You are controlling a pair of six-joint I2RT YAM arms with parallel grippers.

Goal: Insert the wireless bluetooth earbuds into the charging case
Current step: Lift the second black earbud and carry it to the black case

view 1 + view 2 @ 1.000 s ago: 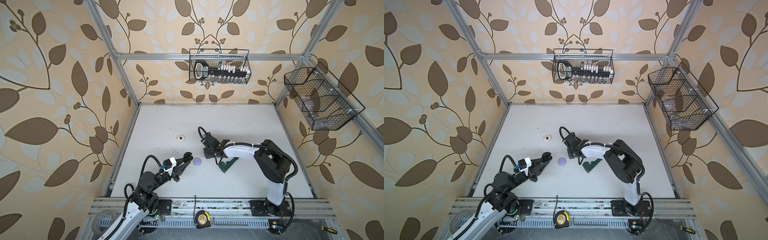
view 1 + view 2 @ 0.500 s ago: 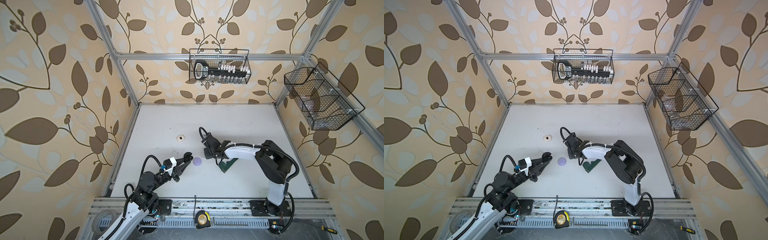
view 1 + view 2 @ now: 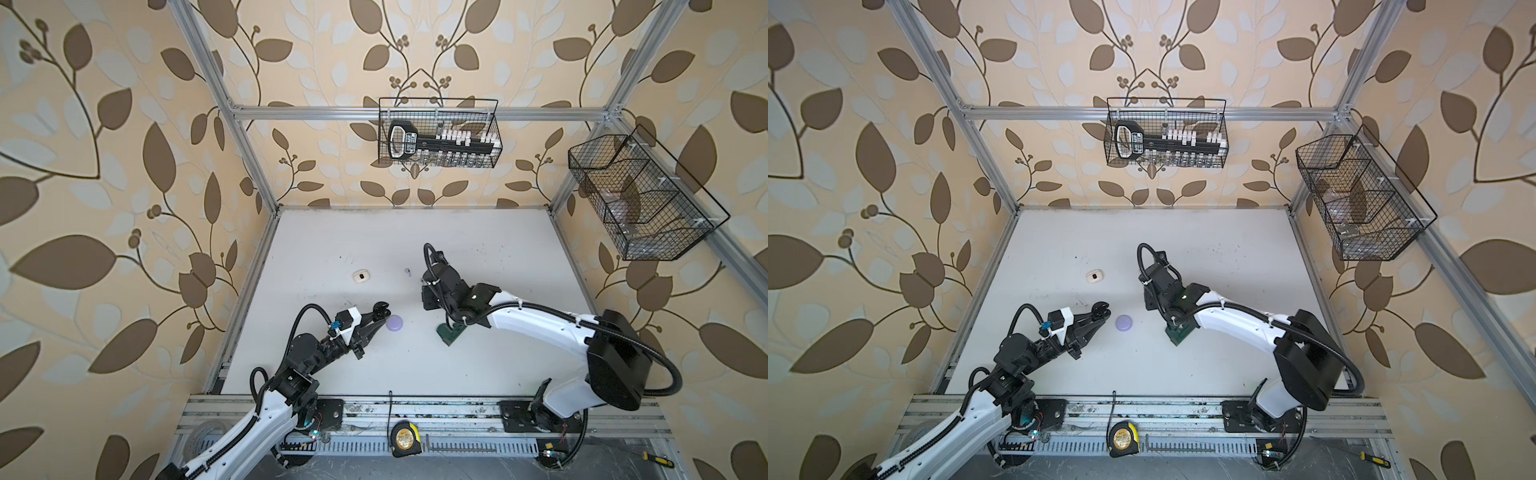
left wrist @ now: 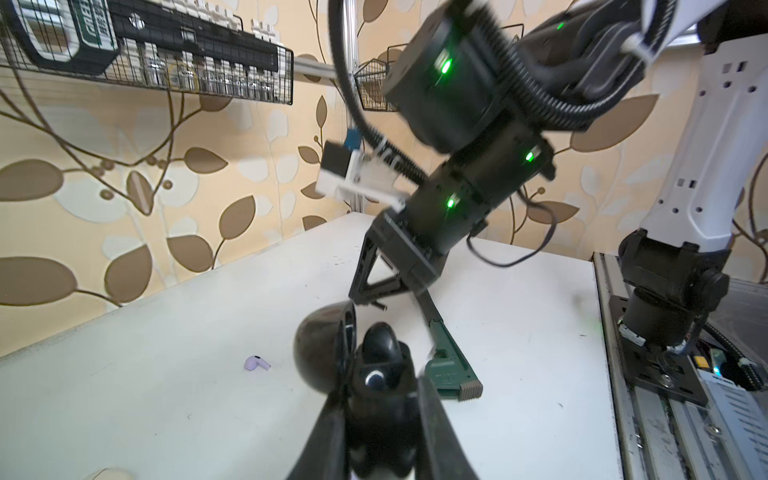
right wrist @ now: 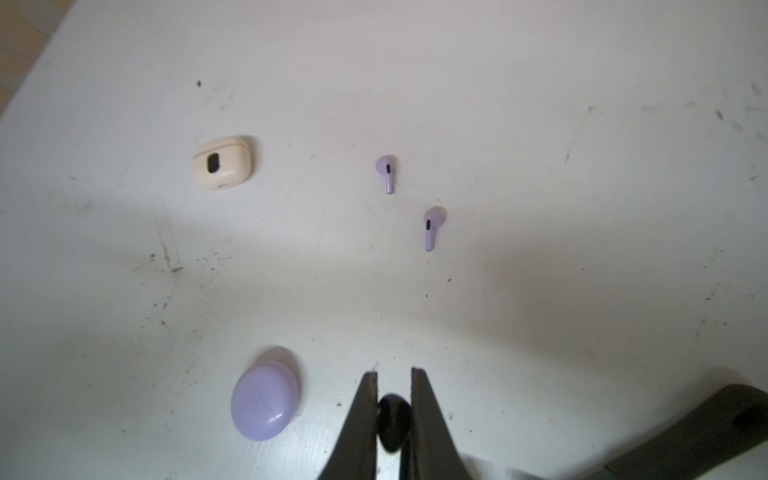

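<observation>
Left gripper [image 4: 380, 390] was closed tight on the black charging case [image 4: 384, 415], held off the white table [image 3: 478, 249] with its lid [image 4: 322, 353] swung open. A glossy black rounded shape sat inside the case; I could not tell whether it was a seated earbud. In both top views this gripper was on the near left of the table, just beside the closed lilac case [image 3: 394, 323], which lay flat and apart from the fingers. Right gripper [image 5: 394, 372] was pinched almost fully closed on a black earbud [image 5: 392, 419], which was gripped between the two fingers behind their tips and above the table surface. In the top views the right arm's wrist hid those jaws. Two lilac earbuds lay loose on the table ahead of the right gripper, one [image 5: 432, 226] nearer and one [image 5: 386, 172] farther, close together but not touching, both with their stems pointing back toward the gripper. The white case [image 5: 222, 162] lay shut farther back toward the left side, well apart from both grippers. The dark green wrench-shaped tool [image 3: 451, 332] lay flat under the right forearm, with nothing holding it.
</observation>
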